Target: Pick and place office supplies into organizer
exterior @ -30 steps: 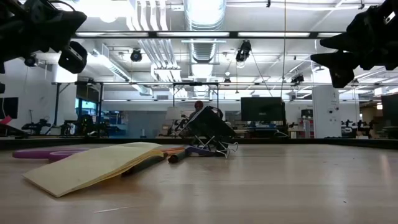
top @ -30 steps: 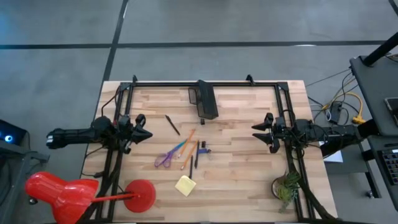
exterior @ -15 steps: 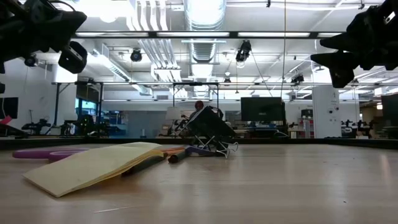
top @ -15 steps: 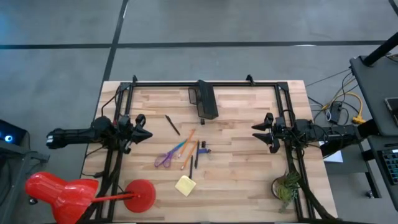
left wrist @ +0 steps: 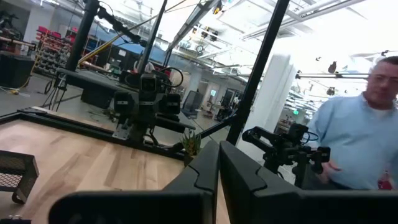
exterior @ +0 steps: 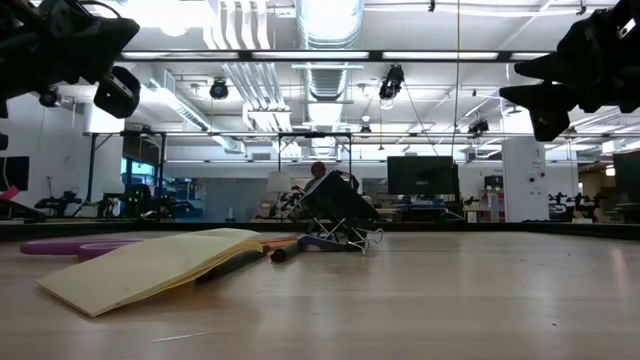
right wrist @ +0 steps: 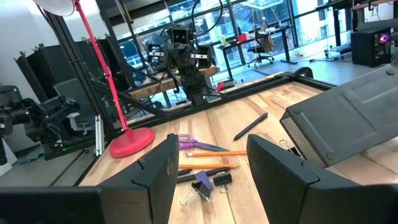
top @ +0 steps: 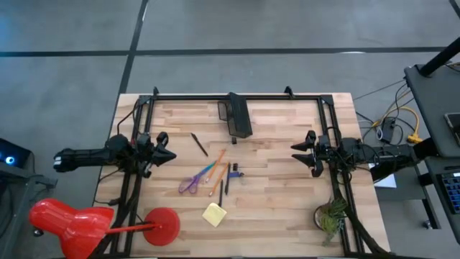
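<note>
Nearest the table's front edge, the yellow sticky-note pad (top: 214,214) is lying flat, with the red lamp (top: 162,225) standing to its left and the green plant (top: 330,214) sitting at the front right corner. Just beyond the pad, the purple-handled scissors (top: 191,183), the orange and black pens (top: 218,176) and a small clip (top: 236,173) are lying clustered mid-table. At the sides, the left gripper (top: 165,152) is hovering clenched and empty, while the right gripper (top: 302,153) is hanging with its fingers spread, grasping nothing. Farther back, a lone dark pen (top: 199,144) is lying slantwise, and the black organizer (top: 238,115) is sitting by the far rail.
</note>
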